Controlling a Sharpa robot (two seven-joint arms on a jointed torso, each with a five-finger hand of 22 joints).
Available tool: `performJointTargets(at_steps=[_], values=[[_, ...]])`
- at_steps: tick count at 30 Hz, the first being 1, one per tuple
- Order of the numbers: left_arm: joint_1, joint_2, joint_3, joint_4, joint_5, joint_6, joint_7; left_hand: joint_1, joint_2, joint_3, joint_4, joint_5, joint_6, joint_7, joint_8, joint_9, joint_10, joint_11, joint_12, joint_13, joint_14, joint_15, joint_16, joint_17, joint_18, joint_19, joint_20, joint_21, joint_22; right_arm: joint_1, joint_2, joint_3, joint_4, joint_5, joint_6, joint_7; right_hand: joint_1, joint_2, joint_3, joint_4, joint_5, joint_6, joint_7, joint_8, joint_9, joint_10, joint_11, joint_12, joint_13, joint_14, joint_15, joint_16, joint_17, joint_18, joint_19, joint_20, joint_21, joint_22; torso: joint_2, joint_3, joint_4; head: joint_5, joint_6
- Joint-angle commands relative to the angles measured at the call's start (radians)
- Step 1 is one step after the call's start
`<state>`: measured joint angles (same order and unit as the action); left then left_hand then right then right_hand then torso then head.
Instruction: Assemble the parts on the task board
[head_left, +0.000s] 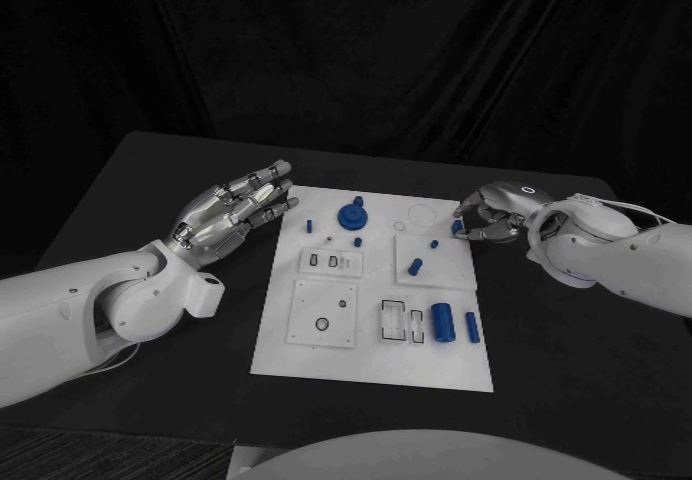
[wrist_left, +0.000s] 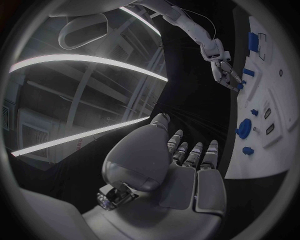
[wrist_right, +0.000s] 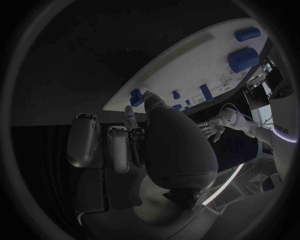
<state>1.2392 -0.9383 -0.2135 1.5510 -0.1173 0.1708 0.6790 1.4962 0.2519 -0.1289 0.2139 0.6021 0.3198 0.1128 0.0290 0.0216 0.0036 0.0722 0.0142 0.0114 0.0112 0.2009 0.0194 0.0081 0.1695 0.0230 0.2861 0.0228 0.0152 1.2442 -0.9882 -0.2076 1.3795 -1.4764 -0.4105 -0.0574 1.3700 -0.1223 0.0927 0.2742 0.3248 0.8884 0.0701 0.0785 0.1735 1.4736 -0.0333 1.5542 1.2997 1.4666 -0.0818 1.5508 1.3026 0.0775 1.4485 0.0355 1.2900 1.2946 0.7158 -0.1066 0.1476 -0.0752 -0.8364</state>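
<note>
On the black table (head_left: 173, 180) lies the white task board (head_left: 378, 345); the left hand (head_left: 231, 212) hovers beside it, fingers apart, empty; the right hand (head_left: 488, 215) pinches a small blue part (head_left: 457, 228) at the board's far right edge; next, probably, lifting and seating it.

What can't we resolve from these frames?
- Right hand grip: head view, the curled fingers cover the small blue part at the task board edge; held or only touched, unclear. Right wrist view: the thumb blocks the contact.
- Board far end: cut off by the circle's rim in the left wrist view.
- Small rings on the board: too small to identify.
</note>
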Motion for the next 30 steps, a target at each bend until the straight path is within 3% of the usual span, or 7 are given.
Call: performJointTargets(at_steps=[1, 10, 17, 30], values=[[-0.002, 0.0, 0.001, 0.003, 0.0, 0.016, 0.02, 0.013, 0.003, 0.032, -0.006, 0.014, -0.005, 0.005, 0.011, 0.017, -0.004, 0.011, -0.014, -0.011, 0.003, 0.016, 0.02, 0.004, -0.022, 0.014, 0.005, 0.01, 0.006, -0.003, 0.003, 0.0, -0.004, -0.001, 0.01, -0.021, 0.024, -0.004, 0.026, -0.009, 0.026, 0.011, 0.001, 0.008, 0.018, 0.097, 0.014, 0.017, 0.271, 0.104, 0.004, 0.02, 0.268, -0.012, -0.006, -0.001, -0.019, 0.188, 0.0, 0.0, -0.0005, 0.001, -0.001], [-0.002, -0.001, 0.001, 0.004, 0.0, 0.016, 0.019, 0.013, 0.003, 0.032, -0.006, 0.014, -0.005, 0.005, 0.011, 0.017, -0.004, 0.011, -0.014, -0.011, 0.003, 0.016, 0.02, 0.004, -0.022, 0.014, 0.005, 0.01, 0.006, -0.004, 0.015, 0.0, -0.014, -0.001, 0.009, -0.017, 0.025, 0.0, 0.027, -0.012, 0.035, 0.041, 0.0, 0.025, 0.037, 0.097, 0.014, 0.017, 0.271, 0.104, 0.004, 0.02, 0.268, -0.011, -0.007, -0.001, -0.023, 0.188, 0.0, 0.0, -0.0003, 0.001, -0.007], [-0.002, -0.004, 0.001, 0.006, 0.0, 0.015, 0.018, 0.013, 0.003, 0.032, -0.006, 0.014, -0.005, 0.005, 0.011, 0.017, -0.004, 0.011, -0.014, -0.011, 0.003, 0.016, 0.02, 0.004, -0.022, 0.014, 0.005, 0.01, 0.006, -0.005, 0.024, 0.001, -0.021, -0.001, 0.013, -0.018, 0.032, 0.011, 0.029, -0.024, 0.037, 0.083, -0.005, 0.075, 0.073, 0.097, 0.009, 0.017, 0.271, 0.104, 0.0, 0.02, 0.268, -0.011, -0.006, -0.004, -0.025, 0.188, 0.0, -0.0007, 0.0003, 0.003, -0.009], [-0.002, -0.004, 0.001, 0.006, 0.0, 0.016, 0.016, 0.013, 0.003, 0.034, -0.007, 0.014, -0.006, 0.006, 0.011, 0.016, -0.004, 0.011, -0.014, -0.011, 0.003, 0.016, 0.021, 0.004, -0.022, 0.014, 0.005, 0.011, 0.006, -0.005, 0.026, 0.001, -0.025, -0.001, 0.015, -0.022, 0.046, 0.02, 0.031, -0.044, 0.046, 0.098, -0.006, 0.116, 0.105, 0.097, 0.008, 0.017, 0.271, 0.104, -0.001, 0.02, 0.268, -0.01, -0.007, -0.006, -0.03, 0.187, -0.001, 0.0001, -0.0002, 0.003, -0.01]])
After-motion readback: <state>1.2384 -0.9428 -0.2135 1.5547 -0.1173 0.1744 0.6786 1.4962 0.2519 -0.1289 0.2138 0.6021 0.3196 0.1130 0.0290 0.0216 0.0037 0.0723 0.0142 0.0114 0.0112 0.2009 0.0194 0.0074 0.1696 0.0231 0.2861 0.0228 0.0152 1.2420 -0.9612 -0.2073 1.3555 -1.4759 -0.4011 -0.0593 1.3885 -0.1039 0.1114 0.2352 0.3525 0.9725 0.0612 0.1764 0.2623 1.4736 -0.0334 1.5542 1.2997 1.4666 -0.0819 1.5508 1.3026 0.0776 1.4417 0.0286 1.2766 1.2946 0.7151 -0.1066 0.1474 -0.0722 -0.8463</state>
